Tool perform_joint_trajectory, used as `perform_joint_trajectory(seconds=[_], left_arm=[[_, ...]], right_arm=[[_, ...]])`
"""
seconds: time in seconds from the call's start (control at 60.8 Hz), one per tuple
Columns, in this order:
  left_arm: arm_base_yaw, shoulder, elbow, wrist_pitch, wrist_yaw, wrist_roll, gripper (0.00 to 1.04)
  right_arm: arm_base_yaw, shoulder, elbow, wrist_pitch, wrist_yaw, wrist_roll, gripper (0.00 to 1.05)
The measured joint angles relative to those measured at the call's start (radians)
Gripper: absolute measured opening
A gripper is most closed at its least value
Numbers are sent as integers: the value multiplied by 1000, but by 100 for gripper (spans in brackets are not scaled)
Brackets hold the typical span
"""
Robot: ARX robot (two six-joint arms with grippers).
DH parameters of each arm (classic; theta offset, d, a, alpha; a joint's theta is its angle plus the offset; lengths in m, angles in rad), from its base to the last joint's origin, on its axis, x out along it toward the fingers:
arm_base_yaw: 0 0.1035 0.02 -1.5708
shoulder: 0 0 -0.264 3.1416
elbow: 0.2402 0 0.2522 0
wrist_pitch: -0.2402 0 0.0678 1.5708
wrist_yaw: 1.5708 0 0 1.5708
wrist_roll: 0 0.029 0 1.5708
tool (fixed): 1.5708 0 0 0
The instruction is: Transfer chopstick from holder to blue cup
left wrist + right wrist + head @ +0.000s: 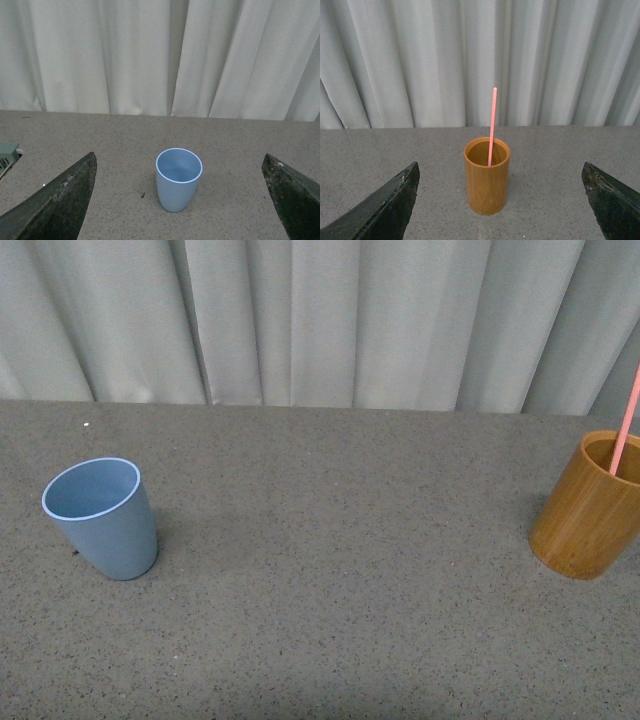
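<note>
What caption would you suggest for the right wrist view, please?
Open right gripper faces the holder, chopstick standing inside, before a grey curtain.

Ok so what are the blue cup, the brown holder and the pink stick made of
The blue cup looks like smooth matte plastic: even colour, no grain. The holder looks like bamboo or wood, satin finish: fine vertical grain, thick wall. The chopstick is uniformly salmon-pink: plastic or painted wood, too thin to tell.

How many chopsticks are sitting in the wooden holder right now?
1. The chopstick stands slightly tilted in the holder. The blue cup holds none. The holder's bottom is hidden, though.
</note>
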Motion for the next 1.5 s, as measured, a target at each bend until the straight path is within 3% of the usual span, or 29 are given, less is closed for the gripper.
perform_joint_trajectory(seconds=[1.25,1.283,1.349,1.382,1.497], left_arm=[[0,0,0,0,0,0,98],[18,22,13,-40,55,-30,98],[117,192,110,-269,304,-158,98],[143,272,137,-333,374,-223,98],[111,469,164,-301,399,-417,98]], right_arm=[[0,0,0,0,0,0,95],[0,0,0,0,0,0,95],[0,0,0,0,1,0,95],[0,0,0,0,-3,-1,95],[0,0,0,0,2,0,95]])
